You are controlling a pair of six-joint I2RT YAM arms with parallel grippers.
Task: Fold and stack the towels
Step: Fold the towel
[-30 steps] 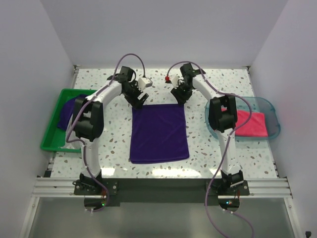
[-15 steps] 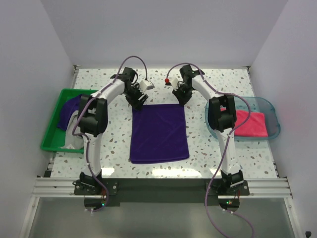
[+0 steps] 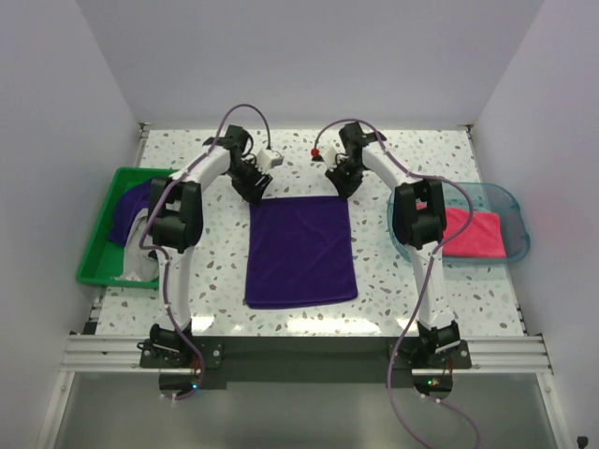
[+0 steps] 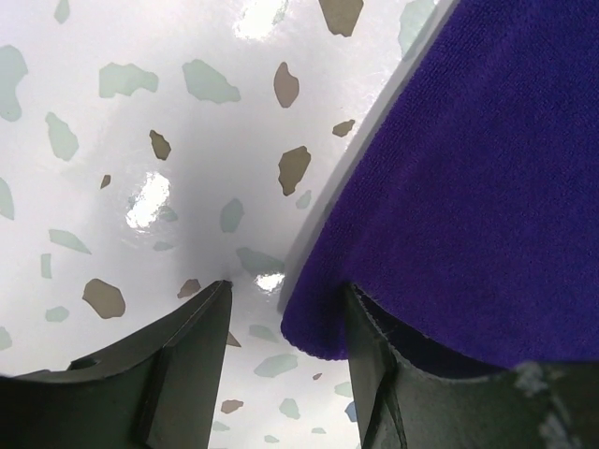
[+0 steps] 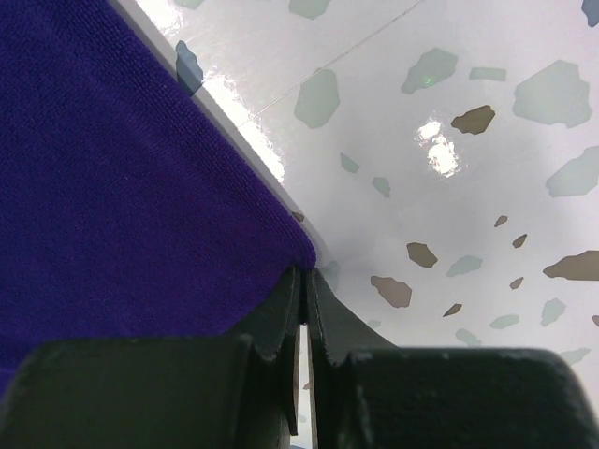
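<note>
The purple towel [image 3: 301, 248] lies flat at the centre of the table [image 3: 217, 273], long axis near-far. The right gripper [image 5: 302, 273] is clamped on its far-right corner; the left gripper [image 4: 285, 292], jaws apart, straddles the far-left corner.

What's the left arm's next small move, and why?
Probably close the left gripper on the far-left corner of the purple towel: its fingers stand apart around that corner, while the right gripper already pinches the far-right corner.
</note>
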